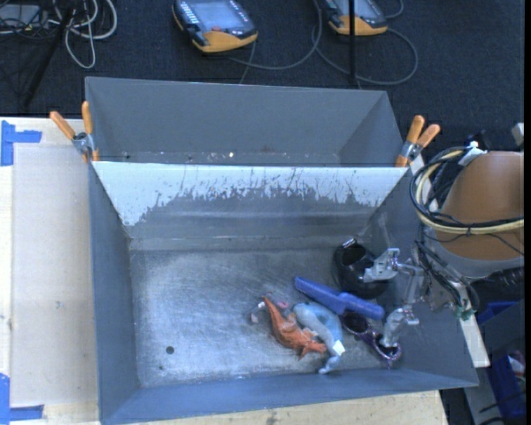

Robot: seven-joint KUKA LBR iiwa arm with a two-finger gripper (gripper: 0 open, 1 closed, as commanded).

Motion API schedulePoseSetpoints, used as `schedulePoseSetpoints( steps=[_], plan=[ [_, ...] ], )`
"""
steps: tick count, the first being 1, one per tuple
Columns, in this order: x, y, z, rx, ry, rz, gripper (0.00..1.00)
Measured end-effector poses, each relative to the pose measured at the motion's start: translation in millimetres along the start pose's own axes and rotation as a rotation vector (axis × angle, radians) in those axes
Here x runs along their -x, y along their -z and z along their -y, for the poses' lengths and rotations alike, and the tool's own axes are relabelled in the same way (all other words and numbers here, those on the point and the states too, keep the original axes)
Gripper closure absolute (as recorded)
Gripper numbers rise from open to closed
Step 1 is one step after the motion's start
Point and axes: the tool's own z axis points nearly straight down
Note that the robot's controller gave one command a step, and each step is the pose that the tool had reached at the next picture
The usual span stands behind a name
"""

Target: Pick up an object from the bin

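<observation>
Blue stick-shaped tool (336,300) beside spread end effector (391,292), at right of bin (203,264)

You see a dark floor (478,34) at the top of the view, two grey-and-orange handheld controllers (214,20) (358,11) lying apart on it among loose looping cables (93,11).

gripper (391,290) lowered, fingers seemingly apart

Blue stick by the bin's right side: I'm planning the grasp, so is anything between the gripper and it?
Nothing visible does. The gripper sits at the right end of the blue stick; a black round thing lies close beside them.
</observation>
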Motion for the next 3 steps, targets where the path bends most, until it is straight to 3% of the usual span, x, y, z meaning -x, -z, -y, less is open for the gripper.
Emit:
schedulePoseSetpoints(
  steps=[1, 2, 3],
  plan=[
    [0.0, 0, 0, 0.000, 0.000, 0.000, 0.00],
    [-5.5, -77, -10, -0.002, -0.003, 0.014, 1.00],
    [-5.5, -77, -10, -0.002, -0.002, 0.014, 1.00]
  ],
)
